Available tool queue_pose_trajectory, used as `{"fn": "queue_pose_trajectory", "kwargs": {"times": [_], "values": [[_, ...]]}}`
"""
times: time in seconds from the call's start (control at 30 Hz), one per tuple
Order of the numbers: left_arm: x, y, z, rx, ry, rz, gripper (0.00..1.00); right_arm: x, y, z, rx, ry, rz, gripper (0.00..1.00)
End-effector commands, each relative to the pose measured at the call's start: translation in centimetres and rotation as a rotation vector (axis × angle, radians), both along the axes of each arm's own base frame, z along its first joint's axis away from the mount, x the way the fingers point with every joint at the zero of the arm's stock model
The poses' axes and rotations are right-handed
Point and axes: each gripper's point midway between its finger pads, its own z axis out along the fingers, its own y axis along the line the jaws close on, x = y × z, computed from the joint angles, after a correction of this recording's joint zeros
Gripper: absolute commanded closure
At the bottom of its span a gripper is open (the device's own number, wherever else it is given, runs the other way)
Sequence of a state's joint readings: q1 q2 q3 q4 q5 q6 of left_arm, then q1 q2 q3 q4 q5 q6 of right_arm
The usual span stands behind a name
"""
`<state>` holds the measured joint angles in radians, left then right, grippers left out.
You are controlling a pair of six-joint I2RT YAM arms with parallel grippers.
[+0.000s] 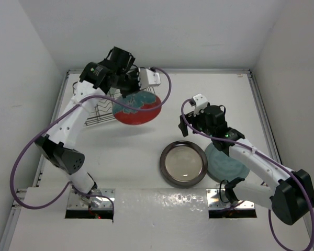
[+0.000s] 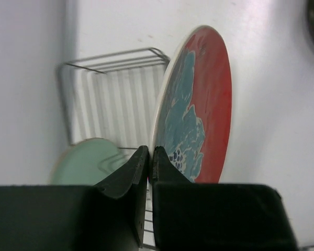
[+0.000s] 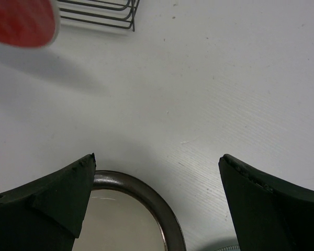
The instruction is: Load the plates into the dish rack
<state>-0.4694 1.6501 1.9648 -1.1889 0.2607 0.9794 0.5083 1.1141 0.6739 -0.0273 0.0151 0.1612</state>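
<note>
- The left gripper is pinched tight on the rim of the red plate.
- The dish rack is the dark wire basket. The red plate stands on its edge, up in the air, at the rack's right side.
- The mint-green plate looks to be in the rack, at one end. I can't tell which slot it is in.
- The right gripper is wide open and holds nothing. It hangs well to the right of the rack.
- The brown-rimmed plate and the blue-teal plate lie flat, well away from the rack, to its right and on the side nearer the arms.
- What could go wrong: the hold is only a small pinch on the rim, so the red plate may slip or swing. If it comes down crooked, it could hit a wire — or bump the green plate — and miss its slot.
</note>
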Motion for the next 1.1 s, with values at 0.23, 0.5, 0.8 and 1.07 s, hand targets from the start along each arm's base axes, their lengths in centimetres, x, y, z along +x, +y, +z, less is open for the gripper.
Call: {"fn": "queue_pose_trajectory", "kwargs": {"times": [0.23,0.5,0.8,1.07], "values": [[7.2,4.0,13.0,0.041,-0.52,0.087,1.0,1.8,2.1,5.4,0.093,-0.111,0.046,0.01],[11.9,11.4,12.4,0.098,-0.55,0.263,1.0,2.5,3.6,5.1,0.115,-0.096,0.094,0.01],[14.1,17.5,11.2,0.138,-0.57,0.289,1.0,3.7,5.5,4.5,0.14,-0.07,0.148,0.01],[16.3,20.1,11.7,0.11,-0.655,0.239,1.0,5.2,7.2,4.2,0.161,-0.041,0.173,0.01]]}}
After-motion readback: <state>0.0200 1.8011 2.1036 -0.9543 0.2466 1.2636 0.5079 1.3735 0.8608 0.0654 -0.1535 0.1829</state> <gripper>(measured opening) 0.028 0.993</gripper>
